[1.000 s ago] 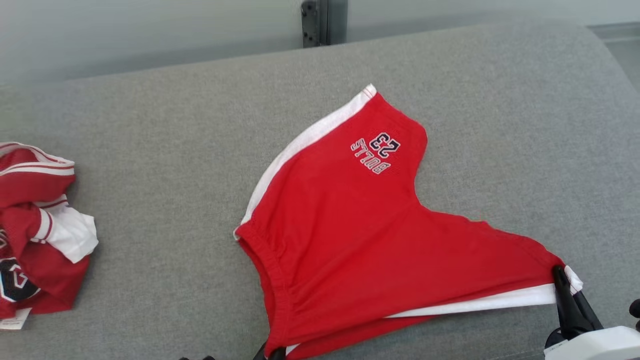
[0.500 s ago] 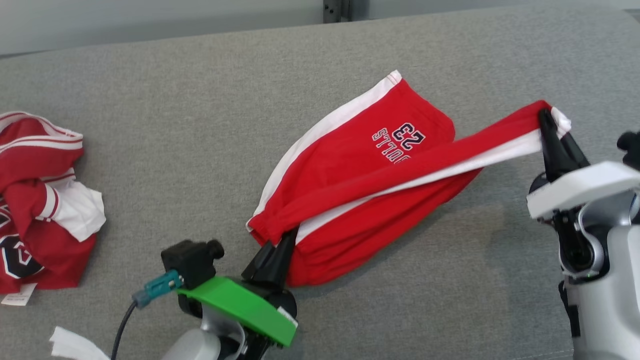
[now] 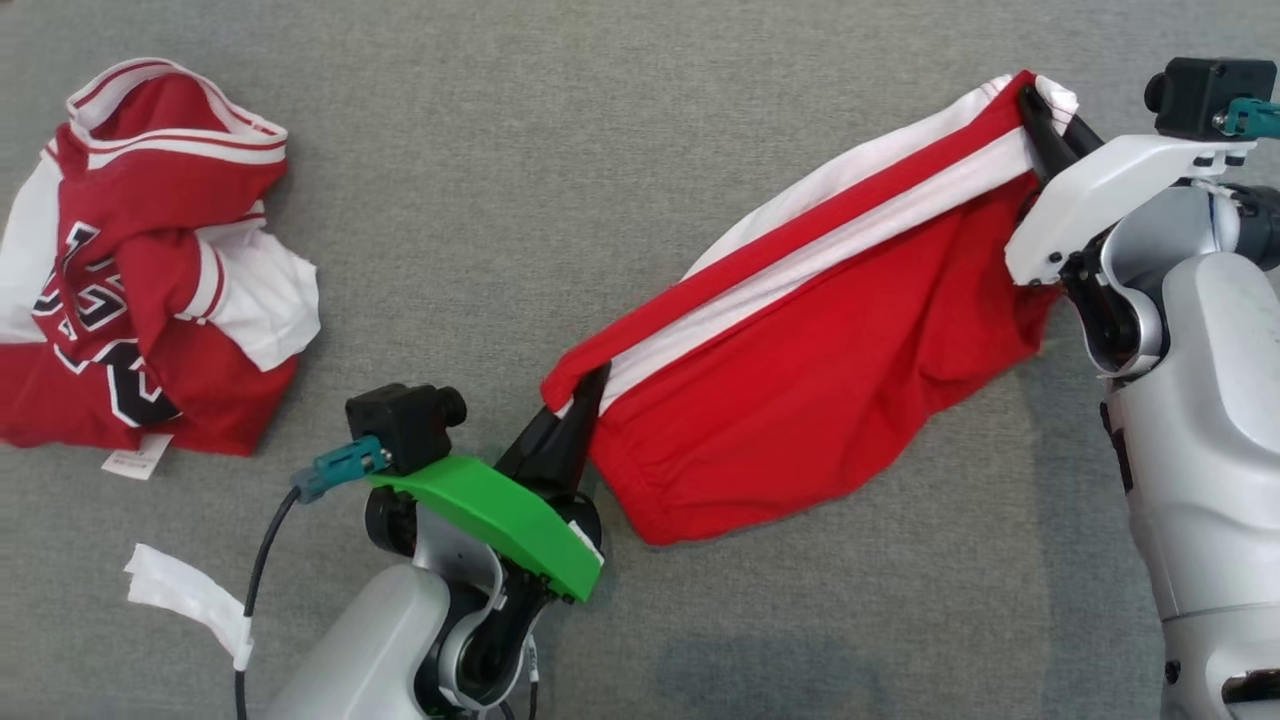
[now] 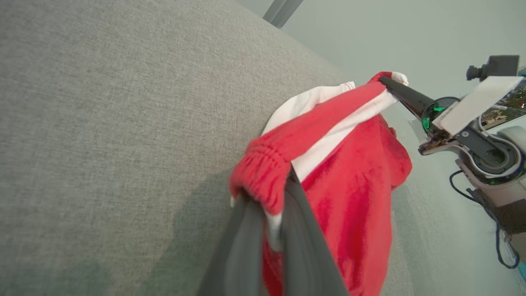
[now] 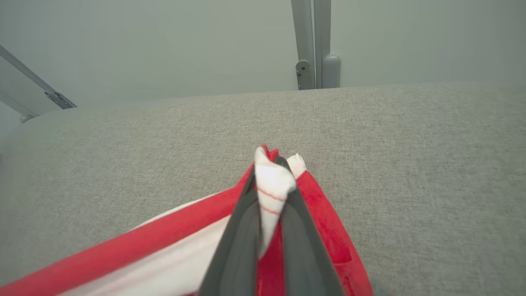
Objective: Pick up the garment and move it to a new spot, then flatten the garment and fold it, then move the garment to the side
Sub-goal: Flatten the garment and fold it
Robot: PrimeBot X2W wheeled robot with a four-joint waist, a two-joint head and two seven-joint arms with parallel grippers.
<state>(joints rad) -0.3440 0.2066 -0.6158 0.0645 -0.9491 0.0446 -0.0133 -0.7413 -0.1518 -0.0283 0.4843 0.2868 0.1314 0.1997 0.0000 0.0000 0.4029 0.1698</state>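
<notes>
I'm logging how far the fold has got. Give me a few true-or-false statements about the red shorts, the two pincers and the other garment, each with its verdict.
1. The left pincer is shut on the waistband end of the shorts. True.
2. The right pincer is open and free of cloth. False: it is shut on the white-striped leg end.
3. The shorts lie spread flat, both legs apart. False: they are doubled lengthways and held stretched between the two pincers.
4. A crumpled jersey lies on the grey cushion to the robot's left, apart from the shorts. True.

Grey fabric surface (image 3: pixel 480 180) under crumpled jersey (image 3: pixel 150 270)
</notes>
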